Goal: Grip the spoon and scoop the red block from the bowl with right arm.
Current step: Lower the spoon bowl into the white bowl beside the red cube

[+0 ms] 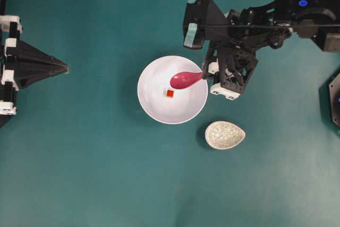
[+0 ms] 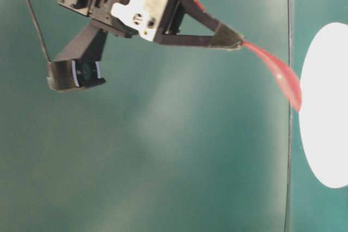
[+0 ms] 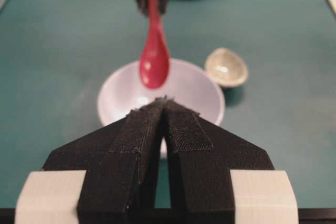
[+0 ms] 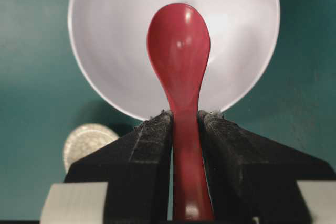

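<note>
Teal desk carries everything. Right arm reaches in from the right edge w/ its hand just off the bowl's right rim.

Bowl, white & glossy, sits directly ahead of the right hand; in the right wrist view it fills the space beyond the fingertips.

Left hand is well apart from the bowl, on the side opposite the right hand, pointing toward it. Its black pads meet at the tips w/ only a thin slit behind, nothing between them – narrowed right down.

Spoon rest, speckled off-white & egg-shaped, lies on the desk near the right hand, just outside the bowl's rim.

Spoon: right hand is clamped on its handle, pads pressed to both sides of it. The scoop sticks out ahead of the fingertips, over the bowl's interior. Table-level view shows it tilted downward from the grip; can't tell if it touches the bowl.

Red block rests on the bowl's floor, just beyond & beside the scoop's tip, apart from it.
</note>
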`<action>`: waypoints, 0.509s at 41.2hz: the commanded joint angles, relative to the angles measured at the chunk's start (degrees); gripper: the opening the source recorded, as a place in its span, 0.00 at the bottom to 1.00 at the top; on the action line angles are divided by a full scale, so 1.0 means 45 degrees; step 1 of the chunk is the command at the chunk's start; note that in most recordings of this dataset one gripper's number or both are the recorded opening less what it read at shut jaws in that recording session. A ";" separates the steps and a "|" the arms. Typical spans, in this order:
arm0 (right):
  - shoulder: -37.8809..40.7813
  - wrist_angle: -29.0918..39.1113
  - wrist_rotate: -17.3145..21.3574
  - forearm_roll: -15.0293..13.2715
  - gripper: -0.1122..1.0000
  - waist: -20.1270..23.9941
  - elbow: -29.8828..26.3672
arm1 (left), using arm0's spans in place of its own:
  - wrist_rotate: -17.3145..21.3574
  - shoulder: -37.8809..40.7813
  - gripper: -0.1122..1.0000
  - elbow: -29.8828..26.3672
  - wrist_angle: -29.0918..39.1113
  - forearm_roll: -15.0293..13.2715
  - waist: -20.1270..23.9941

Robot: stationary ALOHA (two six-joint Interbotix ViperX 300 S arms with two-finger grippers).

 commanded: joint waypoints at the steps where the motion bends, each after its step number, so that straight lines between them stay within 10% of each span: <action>1: 0.0000 -0.0039 0.0039 -0.0039 0.32 0.0020 -0.0176 | -0.0020 0.0039 0.10 -0.0430 -0.0117 0.0020 0.0039; 21: 0.1113 -0.0234 -0.0098 -0.0078 0.32 0.0391 -0.0078 | -0.0020 0.0098 0.10 -0.0430 -0.0117 0.0020 0.0039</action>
